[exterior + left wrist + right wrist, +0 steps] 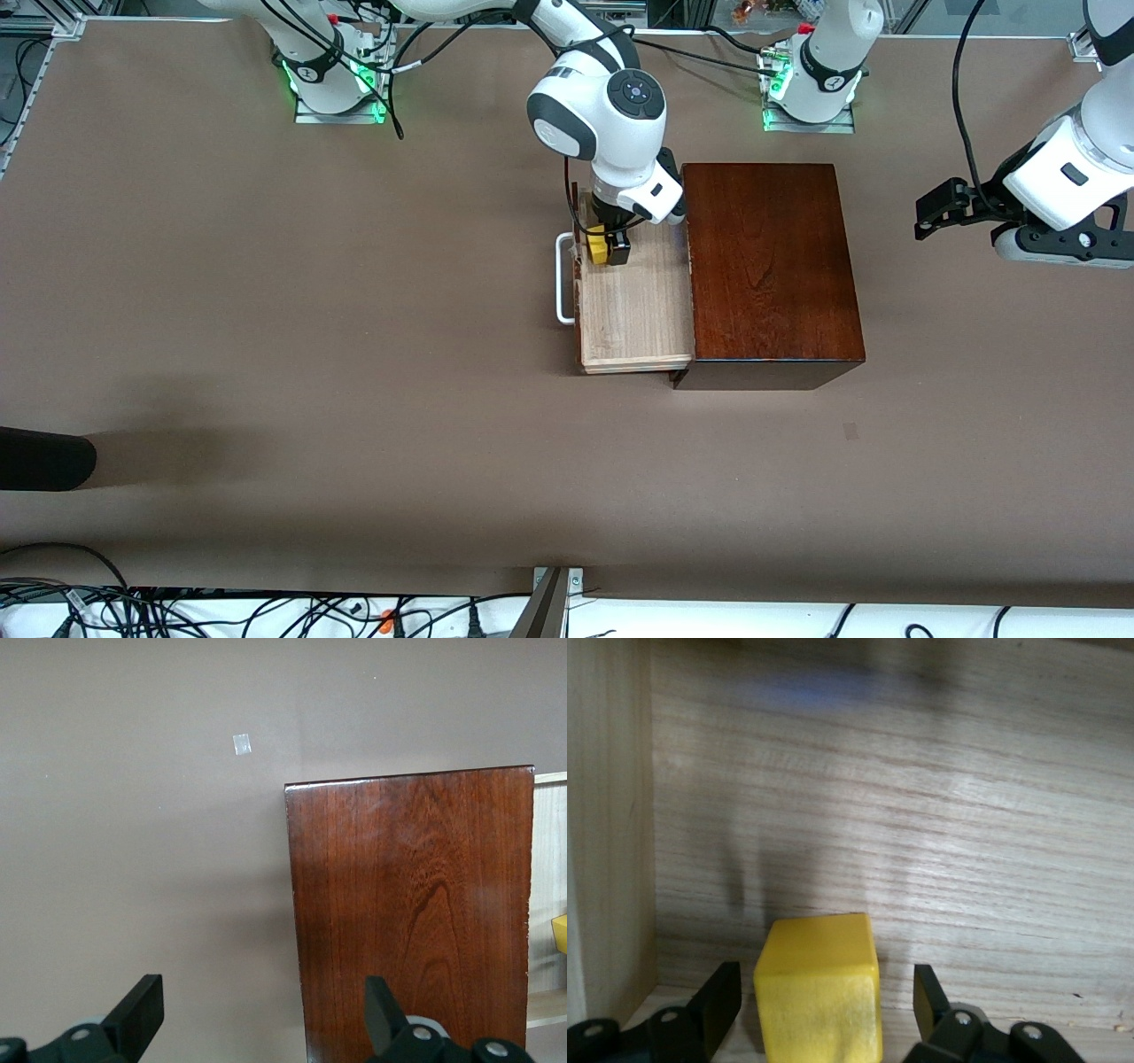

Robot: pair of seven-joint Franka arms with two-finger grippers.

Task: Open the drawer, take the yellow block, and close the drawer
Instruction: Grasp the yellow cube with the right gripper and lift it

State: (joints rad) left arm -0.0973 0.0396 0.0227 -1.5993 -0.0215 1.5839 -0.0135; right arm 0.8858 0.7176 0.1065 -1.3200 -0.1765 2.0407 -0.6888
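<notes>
At the frame's center the drawer [633,306] stands pulled out of the dark wooden box [771,266]; the right claw [608,247] reaches into it, fingers spread around the yellow block [597,246] without gripping. The left claw [266,1019] waits released over the worktop [266,354] at the right edge

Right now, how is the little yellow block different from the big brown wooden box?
The small bright yellow cube is tiny and matte; the dark reddish-brown glossy wooden box is far bigger and shiny. The cube lies inside the open pale-wood drawer, between the right tool's fingers; the box rests on the table, untouched. Both have flat faces and square corners.
</notes>
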